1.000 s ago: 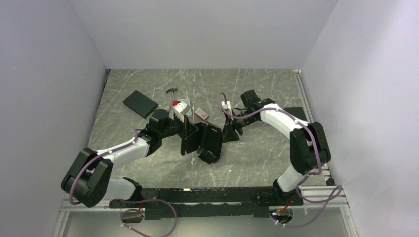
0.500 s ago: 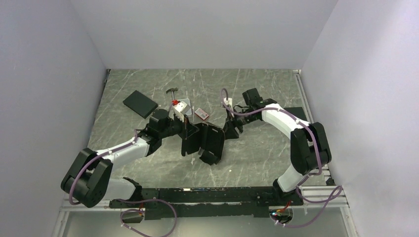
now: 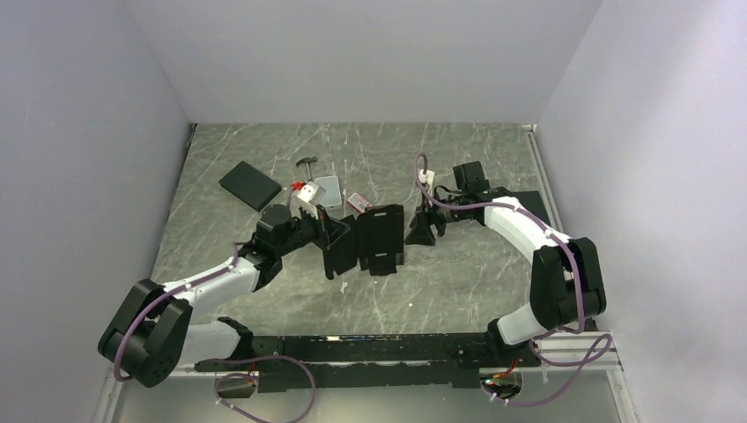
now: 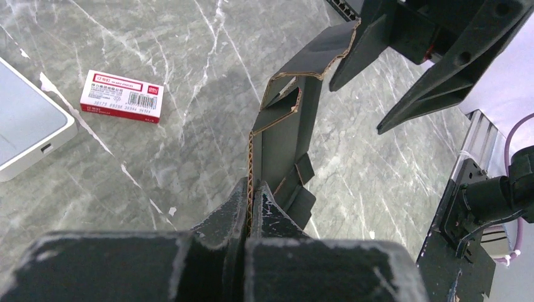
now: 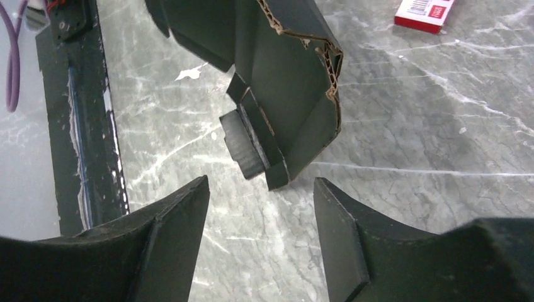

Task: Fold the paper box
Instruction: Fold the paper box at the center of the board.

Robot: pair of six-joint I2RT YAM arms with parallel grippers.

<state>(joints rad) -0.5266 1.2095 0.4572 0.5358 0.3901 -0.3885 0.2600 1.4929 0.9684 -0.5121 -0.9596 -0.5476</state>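
**Item 1.** Left gripper (image 4: 250,202): clenched on 1 raw edge of the box, at the box's 9 o'clock.

**Item 2.** Box (image 3: 374,240): table (image 3: 458,282) centre, part-folded, panels standing tilted. Whether the lower flaps rest on the surface cannot be told.

**Item 3.** Right gripper (image 5: 261,201): released, nothing between its fingers. It sits just beside the box's 3 o'clock corner, apart from it.

**Item 4.** Carton (image 3: 357,202), red and white: near the box, at its 11 o'clock.

**Item 5.** Case (image 3: 327,188), silver: just beyond the carton, also 11 o'clock.

**Item 6.** Slab (image 3: 250,185), black: well apart from the box, 10 o'clock.

**Risks, judged:**
- 1 pinch alone holds the box, so it may swing or slip.
- Half-creased panels may spring flat.
- A push from 3 o'clock may buckle the thin board off its crease, or lever it out of the clamp.
- A swinging flap may knock the carton.
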